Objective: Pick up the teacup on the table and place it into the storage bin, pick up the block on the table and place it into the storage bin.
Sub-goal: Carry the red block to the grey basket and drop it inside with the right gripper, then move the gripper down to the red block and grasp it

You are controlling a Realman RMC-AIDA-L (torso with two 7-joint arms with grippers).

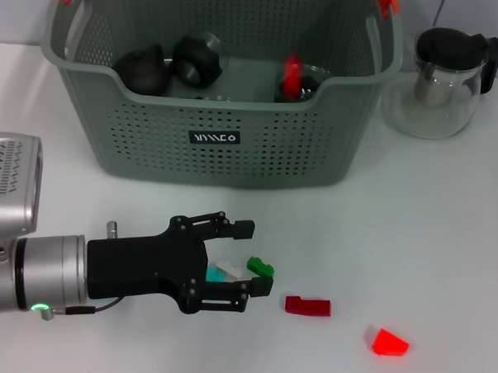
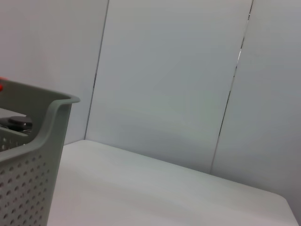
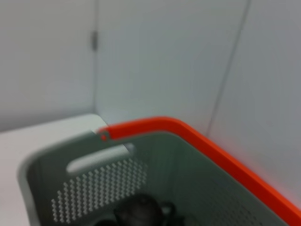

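Grey-green and perforated, the storage bin (image 1: 218, 144) stands at the back of the white table (image 1: 429, 227), holding dark teaware as a red block drops in, with a glass teapot (image 1: 445, 79) just beside its right end. The left gripper (image 1: 250, 258) reaches low over the near table with its black fingers spread apart above a small cluster of blocks (image 1: 244, 269), white, teal and green, not closed on them. A dark red block (image 1: 307, 305) and a bright red block (image 1: 388, 342) lie apart to the right; the right gripper does not show.
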